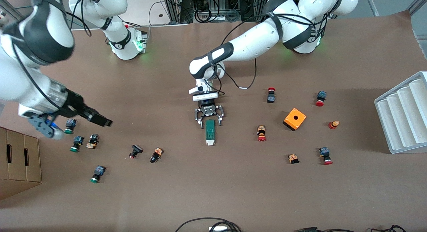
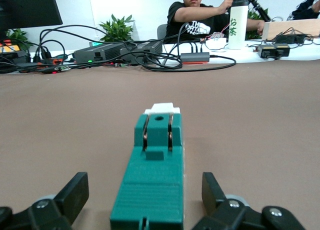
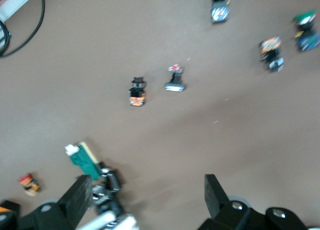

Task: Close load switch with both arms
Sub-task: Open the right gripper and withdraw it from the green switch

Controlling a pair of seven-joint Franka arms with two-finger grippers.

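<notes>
Load switch (image 1: 210,133) lies on table (image 1: 233,192)

The table (image 1: 233,192) carries a brown matte covering, evenly lit, with soft shadows. A cardboard box (image 1: 18,162) sits at the right arm's end, a white ribbed rack (image 1: 403,113) at the left arm's end. Black cables (image 1: 206,223) lie along the edge nearest the front camera. In the left wrist view: a white wall (image 2: 140,5), potted plants (image 2: 117,27), a dark monitor (image 2: 27,7), tangled cables and power units (image 2: 110,52), and a seated person (image 2: 200,15) holding a white bottle (image 2: 238,20).
</notes>
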